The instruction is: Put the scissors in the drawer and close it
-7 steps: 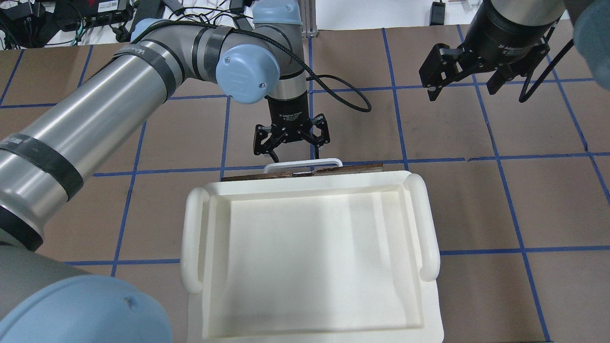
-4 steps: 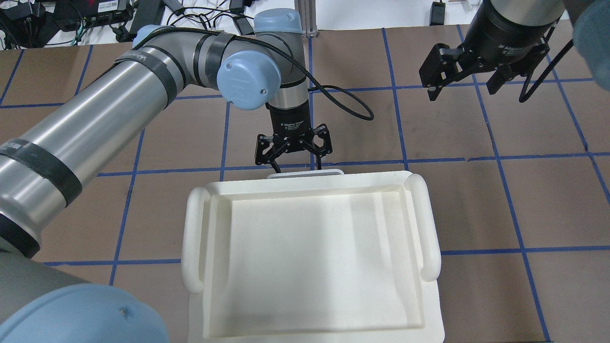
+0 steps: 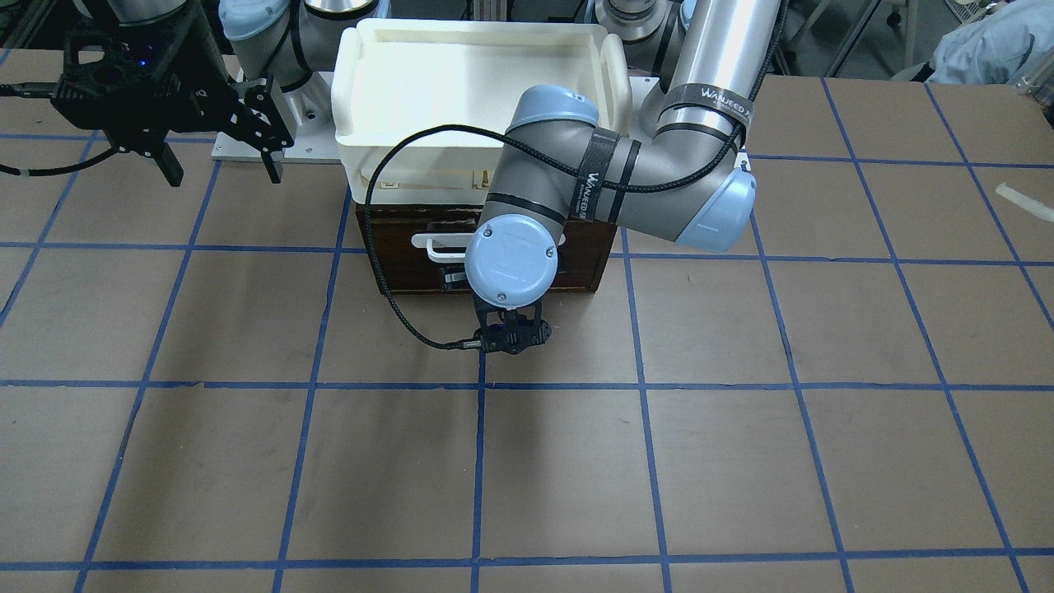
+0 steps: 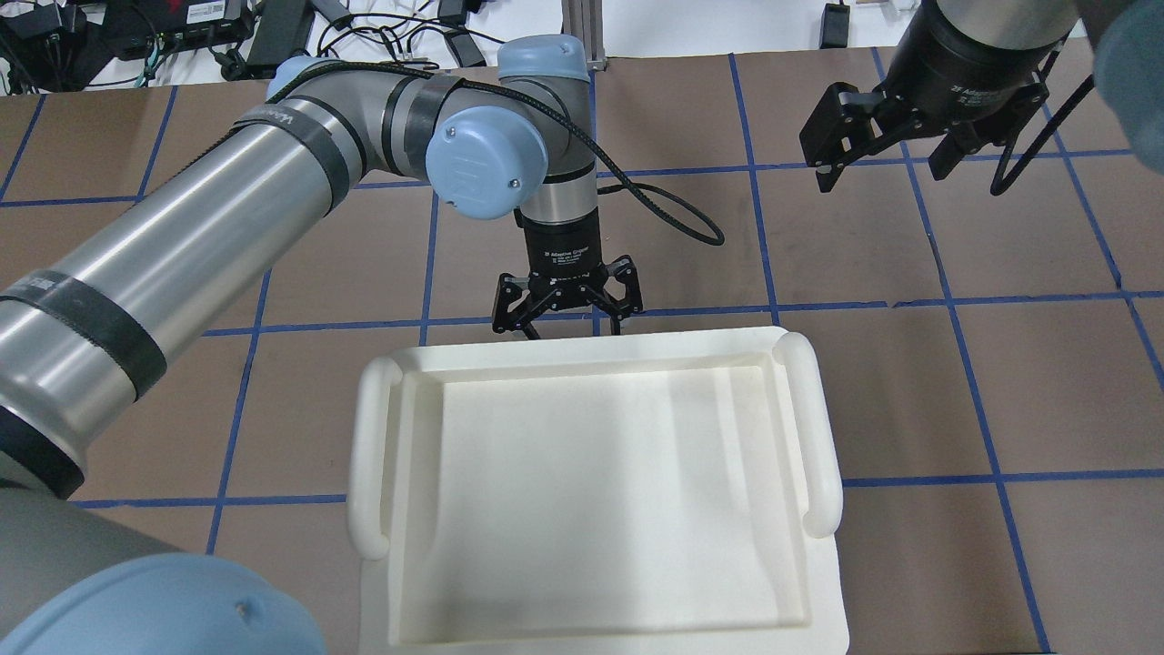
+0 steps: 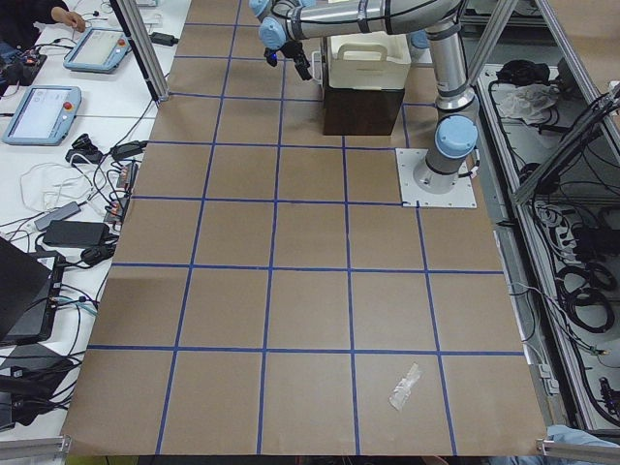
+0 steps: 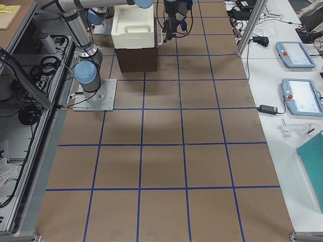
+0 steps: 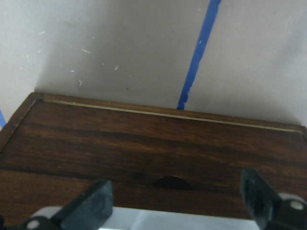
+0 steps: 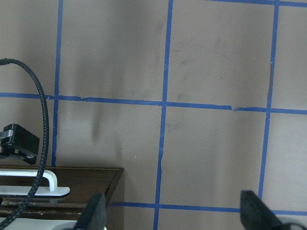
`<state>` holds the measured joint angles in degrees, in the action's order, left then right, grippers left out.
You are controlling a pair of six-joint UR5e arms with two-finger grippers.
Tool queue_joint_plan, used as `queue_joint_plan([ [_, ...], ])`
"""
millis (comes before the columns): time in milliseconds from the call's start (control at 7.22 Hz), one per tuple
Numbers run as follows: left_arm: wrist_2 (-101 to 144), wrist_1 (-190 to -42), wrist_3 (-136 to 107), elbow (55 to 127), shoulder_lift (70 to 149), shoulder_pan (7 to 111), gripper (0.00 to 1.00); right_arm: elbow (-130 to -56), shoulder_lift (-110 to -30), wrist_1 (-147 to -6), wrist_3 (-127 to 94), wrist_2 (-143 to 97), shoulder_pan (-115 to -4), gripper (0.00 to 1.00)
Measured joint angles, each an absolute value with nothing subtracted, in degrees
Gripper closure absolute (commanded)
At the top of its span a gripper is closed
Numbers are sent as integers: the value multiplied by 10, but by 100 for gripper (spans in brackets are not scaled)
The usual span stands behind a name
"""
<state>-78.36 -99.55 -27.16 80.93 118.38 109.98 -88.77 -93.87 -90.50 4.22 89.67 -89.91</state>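
The table (image 4: 909, 391), brown paper gridded with blue tape, runs out under both my grippers. My left arm (image 4: 227, 218) reaches across it and bends down, so my left gripper (image 4: 573, 326) hangs right at the front of the wooden drawer cabinet, which lies just behind its fingertips. Under the white tray-shaped box sits the drawer (image 3: 412, 268). Its dark brown front faces my left gripper and looks pushed in flush. The white bar handle (image 3: 440, 244) is close up against my left gripper. From the wrist I see my two fingers (image 7: 88, 203) spread wide to either side of it, gripping nothing. Whether they touch it I cannot tell. My right gripper (image 4: 880, 171) hovers high, well off to the side of the drawer, its jaws also apart and empty. The scissors show in no view, so I cannot tell where they lie.
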Motion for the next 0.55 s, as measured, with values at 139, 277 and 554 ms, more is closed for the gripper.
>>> queue_joint_plan([
  [139,-781,-1004,-272,809,1183,1102,0,-888,-939,-905,42,897,-899,0],
  [277,-779,-1008,-272,809,1182,1104,0,-888,-938,-906,42,897,-899,0],
  [554,-778,-1009,-272,809,1183,1104,0,-888,-938,-906,42,897,-899,0],
])
